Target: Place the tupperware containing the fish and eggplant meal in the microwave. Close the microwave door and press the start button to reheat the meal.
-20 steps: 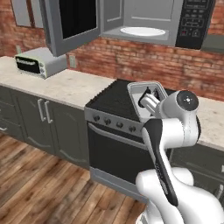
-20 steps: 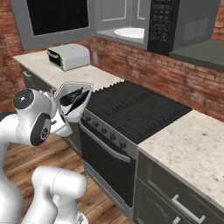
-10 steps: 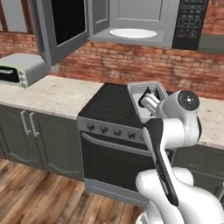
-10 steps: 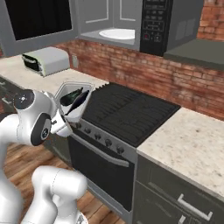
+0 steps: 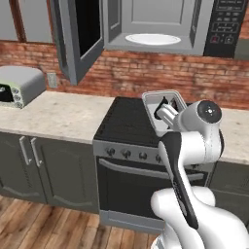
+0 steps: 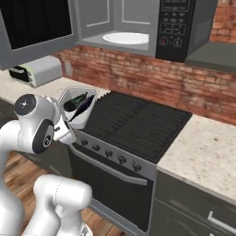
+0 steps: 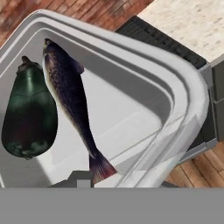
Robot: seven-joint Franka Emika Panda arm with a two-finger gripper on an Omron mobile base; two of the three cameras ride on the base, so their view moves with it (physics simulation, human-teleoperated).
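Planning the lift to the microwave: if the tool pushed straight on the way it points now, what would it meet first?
The tupperware it already holds, with fish and eggplant inside. Beyond its rim lies the stove; depth past the container is unclear.

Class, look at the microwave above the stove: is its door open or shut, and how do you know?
Open. The microwave door swings out to the left, leaving the cavity of the microwave exposed with its white turntable plate in plain sight.

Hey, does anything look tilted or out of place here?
The tupperware is held steeply tilted over the stove's edge, with the fish and eggplant inside. The microwave door hangs open.
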